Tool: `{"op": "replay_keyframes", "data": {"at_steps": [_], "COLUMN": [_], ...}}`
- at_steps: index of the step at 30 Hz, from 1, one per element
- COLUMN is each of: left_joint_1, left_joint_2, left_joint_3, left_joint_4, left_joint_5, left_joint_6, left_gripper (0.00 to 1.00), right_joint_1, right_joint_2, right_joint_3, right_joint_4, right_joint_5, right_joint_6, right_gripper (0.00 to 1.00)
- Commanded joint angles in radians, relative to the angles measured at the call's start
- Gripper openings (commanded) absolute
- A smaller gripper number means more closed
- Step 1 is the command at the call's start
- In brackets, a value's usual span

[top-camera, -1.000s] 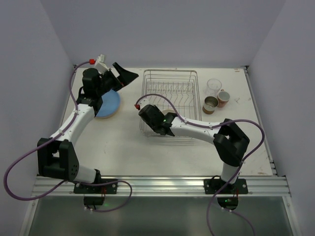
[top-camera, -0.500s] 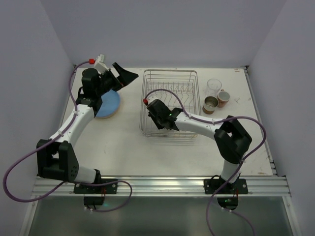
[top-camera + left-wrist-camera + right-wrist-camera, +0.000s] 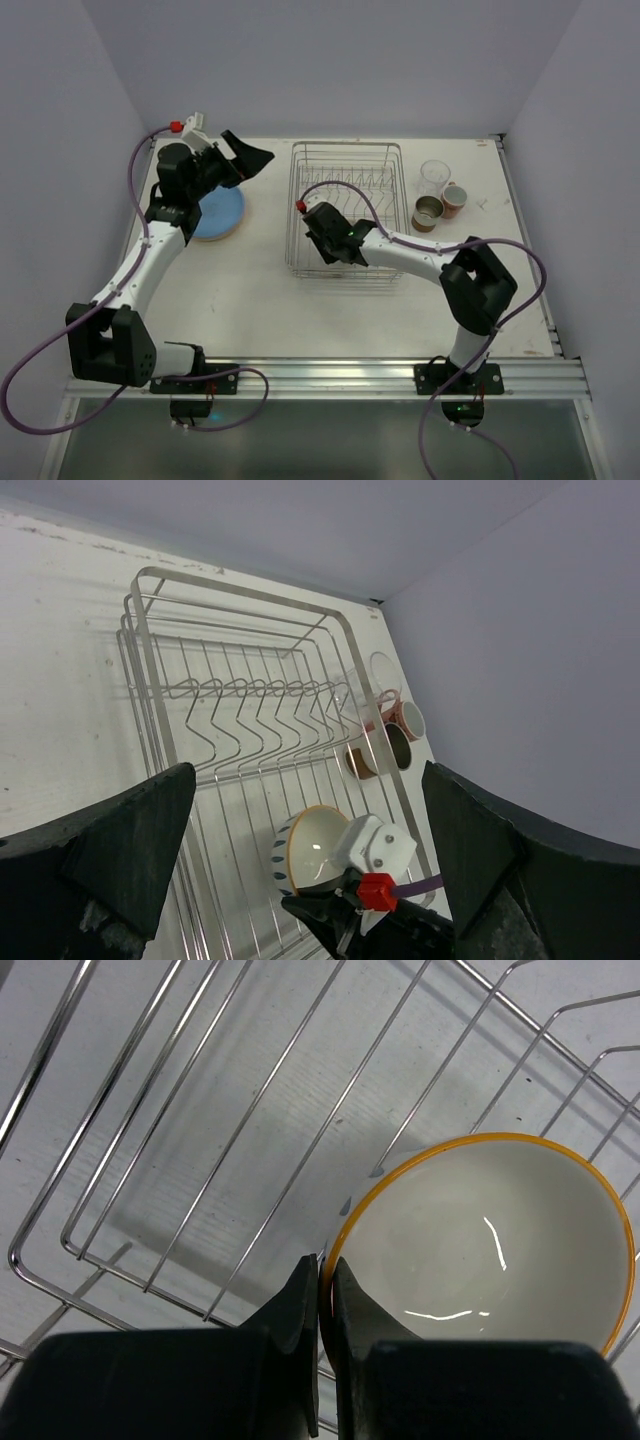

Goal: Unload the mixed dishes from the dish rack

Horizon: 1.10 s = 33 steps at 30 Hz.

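No text, label or number is legible anywhere (not on the bowl (image 3: pixel 490 1250) or dish rack (image 3: pixel 350 190)).

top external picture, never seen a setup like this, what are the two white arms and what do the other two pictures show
These are two robot arms bolted to the near edge of a table. The top picture looks down from above and behind them. The other two come from a small camera on each wrist. A wire dish rack sits in the middle, with a blue plate to its left and a clear glass and two small cups to its right. The right arm's hand is inside the rack, closed on the rim of a cream bowl. The left arm's hand is open and holds nothing.
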Motion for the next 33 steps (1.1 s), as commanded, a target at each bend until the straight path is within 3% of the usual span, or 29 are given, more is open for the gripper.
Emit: {"op": "replay_keyframes", "data": {"at_steps": [1, 7, 12, 14, 17, 26, 33], "left_joint_1": [0.01, 0.016, 0.018, 0.018, 0.018, 0.018, 0.018], "left_joint_2": [-0.037, -0.064, -0.092, -0.109, -0.127, -0.213, -0.276], "left_joint_3": [-0.011, -0.037, -0.066, -0.085, -0.109, -0.27, -0.407], "left_joint_4": [-0.038, -0.06, -0.074, -0.077, -0.077, 0.025, 0.051], "left_joint_5": [-0.023, -0.028, -0.045, -0.051, -0.054, -0.02, -0.045], "left_joint_6": [0.052, 0.076, 0.104, 0.11, 0.125, 0.165, 0.208], "left_gripper": [1.0, 1.0, 1.0, 1.0, 1.0, 1.0, 1.0], "right_joint_1": [-0.014, -0.04, -0.043, -0.05, -0.102, -0.345, -0.527], "right_joint_2": [-0.109, -0.185, -0.257, -0.28, -0.324, -0.605, -0.689], "right_joint_3": [0.054, 0.143, 0.218, 0.244, 0.268, 0.044, -0.082], "right_joint_4": [0.008, -0.053, -0.112, -0.188, -0.3, -0.382, -0.327], "right_joint_5": [0.07, 0.055, 0.136, 0.225, 0.235, 0.167, 0.118], "right_joint_6": [-0.018, -0.034, -0.052, -0.029, 0.038, 0.239, 0.276], "right_gripper": [0.0, 0.0, 0.0, 0.0, 0.0, 0.0, 0.0]}}
